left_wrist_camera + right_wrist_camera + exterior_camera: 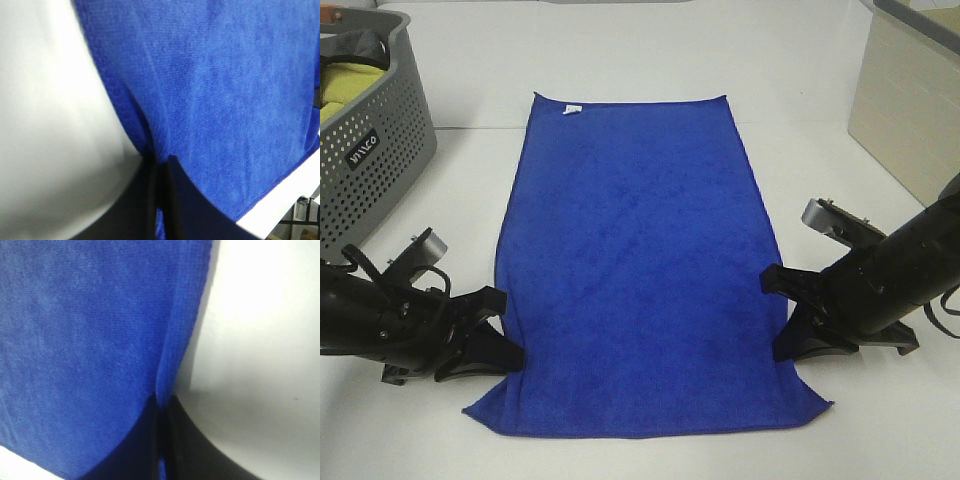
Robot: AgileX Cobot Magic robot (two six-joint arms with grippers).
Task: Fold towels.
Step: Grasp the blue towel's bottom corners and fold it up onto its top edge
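One blue towel [640, 270], two claws [505, 335] [780, 315], one grey basket [380, 150], one beige box [910, 110].

The royal-blue rectangular plush microfibre towel [640, 270] is one plain, unpatterned blue, with a small white tag [572, 109] at a corner far from the fingers. The left gripper [508, 335] and right gripper [778, 315] are matt black, and blue pile shows between their dark fingers [190, 215]. The flat table [650, 60] is white. Beyond the left fingers, the grey plastic basket [380, 170] is dotted with rows of small holes and holds a yellow-green cloth [345, 85].
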